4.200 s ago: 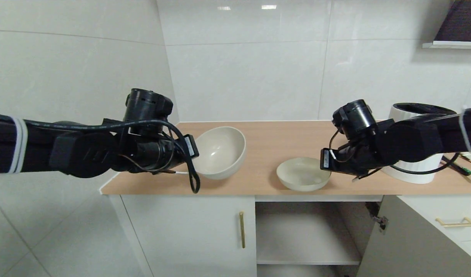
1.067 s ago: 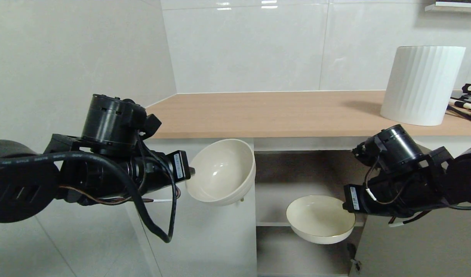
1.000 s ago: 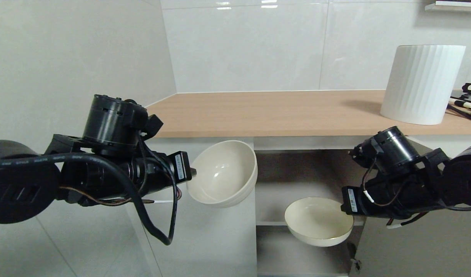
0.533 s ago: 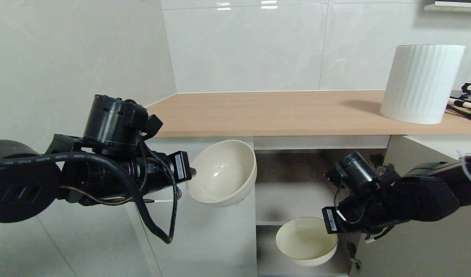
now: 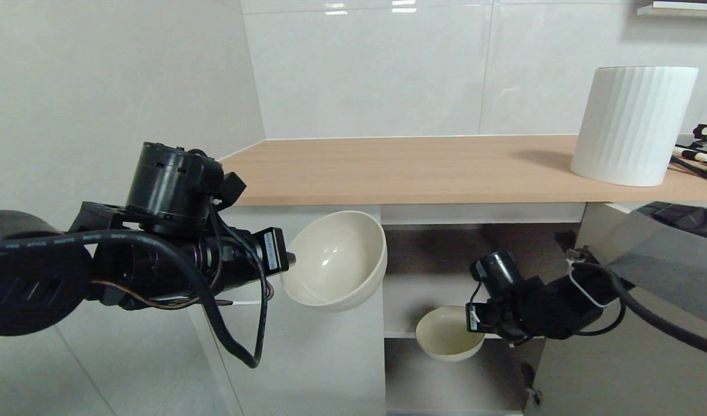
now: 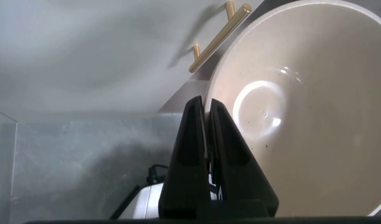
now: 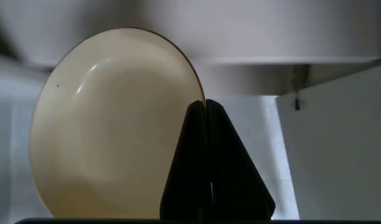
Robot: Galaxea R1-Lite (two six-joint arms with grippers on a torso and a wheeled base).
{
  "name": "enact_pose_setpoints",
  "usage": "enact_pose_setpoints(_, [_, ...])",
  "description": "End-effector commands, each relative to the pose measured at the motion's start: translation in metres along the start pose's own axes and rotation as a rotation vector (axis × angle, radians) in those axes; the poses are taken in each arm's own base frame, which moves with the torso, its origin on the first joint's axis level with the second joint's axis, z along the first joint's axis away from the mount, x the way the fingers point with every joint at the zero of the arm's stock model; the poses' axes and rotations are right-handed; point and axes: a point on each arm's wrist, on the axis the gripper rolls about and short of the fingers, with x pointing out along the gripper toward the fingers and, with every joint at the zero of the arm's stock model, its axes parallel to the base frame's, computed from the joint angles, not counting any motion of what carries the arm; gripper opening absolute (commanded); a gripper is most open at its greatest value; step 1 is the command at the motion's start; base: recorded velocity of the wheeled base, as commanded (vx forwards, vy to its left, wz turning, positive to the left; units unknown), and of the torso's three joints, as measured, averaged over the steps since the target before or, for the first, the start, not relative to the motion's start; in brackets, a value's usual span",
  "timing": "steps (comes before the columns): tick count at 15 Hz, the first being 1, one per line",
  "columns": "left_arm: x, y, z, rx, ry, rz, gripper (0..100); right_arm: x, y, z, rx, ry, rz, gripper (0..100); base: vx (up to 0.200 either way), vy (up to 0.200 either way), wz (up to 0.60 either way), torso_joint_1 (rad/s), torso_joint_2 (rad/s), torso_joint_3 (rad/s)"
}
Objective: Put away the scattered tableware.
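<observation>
The right gripper (image 5: 476,325), clamped on the rim of a small bowl (image 5: 446,338), holds it at the front edge of the open cupboard shelf (image 5: 408,303), which lies straight ahead. The left gripper (image 5: 288,261), pinching a larger bowl (image 5: 336,263), hangs nearer before the closed door (image 5: 307,364).

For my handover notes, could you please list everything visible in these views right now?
counter: one, wood-toned, along the tiled wall.
cabinet: one, white, under the counter; right door open, left shut, with gold handle.
ribbed container: one, white, on the counter's right end.
small items: a few, mixed colours, counter's far right; unidentifiable.
large bowl: one, cream, held before the shut door.
small bowl: one, cream, held at the open cabinet's shelf front.
left end effector: one, black, shut on the large bowl's rim.
right end effector: one, black, shut on the small bowl's rim.
</observation>
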Motion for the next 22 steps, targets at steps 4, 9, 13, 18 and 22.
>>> enact_pose_setpoints(4, [0.000, -0.001, -0.001, 0.002, 0.000, -0.003, 0, 0.052, -0.019, 0.013, 0.100, -0.025, -0.114, 0, 0.000, 0.000, 0.00, 0.000, 0.00, 0.000])
enact_pose_setpoints(9, [0.000, -0.003, -0.002, 0.005, 0.005, -0.004, 0, 0.079, -0.028, 0.024, 0.134, -0.075, -0.196, 0, 0.000, 0.000, 0.00, 0.000, 0.00, 0.000])
enact_pose_setpoints(13, [0.001, -0.003, -0.003, 0.006, 0.007, -0.004, 0, 0.088, -0.026, 0.028, 0.136, -0.085, -0.210, 0, 0.000, 0.000, 0.00, 0.000, 0.00, 0.000])
enact_pose_setpoints(18, [0.001, -0.004, -0.004, 0.010, 0.013, -0.006, 0, 0.107, -0.022, 0.032, 0.144, -0.127, -0.270, 0, 0.000, 0.000, 0.00, 0.000, 0.00, 0.000])
enact_pose_setpoints(22, [0.001, -0.004, -0.005, 0.010, 0.014, -0.005, 0, 0.111, -0.021, 0.035, 0.159, -0.143, -0.276, 0, 0.000, 0.000, 0.00, 0.000, 0.00, 0.000])
